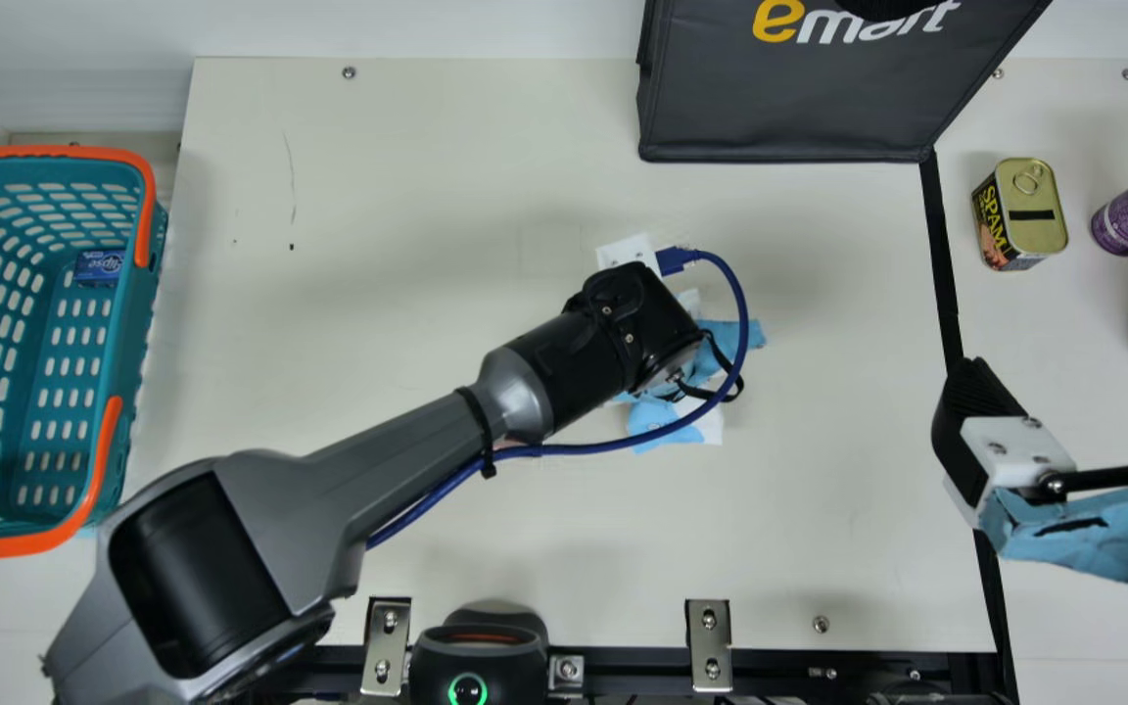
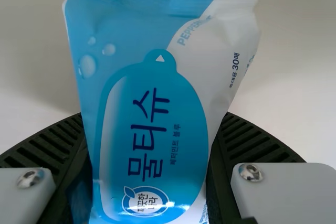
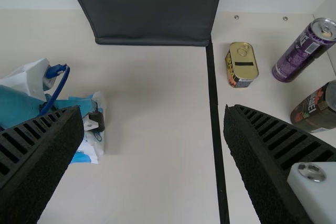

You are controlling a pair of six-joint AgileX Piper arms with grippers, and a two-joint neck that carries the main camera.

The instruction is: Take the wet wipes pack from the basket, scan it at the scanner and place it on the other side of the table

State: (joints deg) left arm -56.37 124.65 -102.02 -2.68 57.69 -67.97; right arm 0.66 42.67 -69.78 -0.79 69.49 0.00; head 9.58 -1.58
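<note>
Well inside the table's (image 1: 378, 196) edges, my left gripper (image 2: 154, 115) clasps the wet wipes pack (image 2: 142, 77), which, being soft, may buckle and slip; my right gripper (image 3: 152, 109) gapes.

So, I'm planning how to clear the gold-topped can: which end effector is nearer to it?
Right. The right end effector hangs on the near side of the can; the left end effector is farther away, across the black strip, gripping the wipes pack.
</note>
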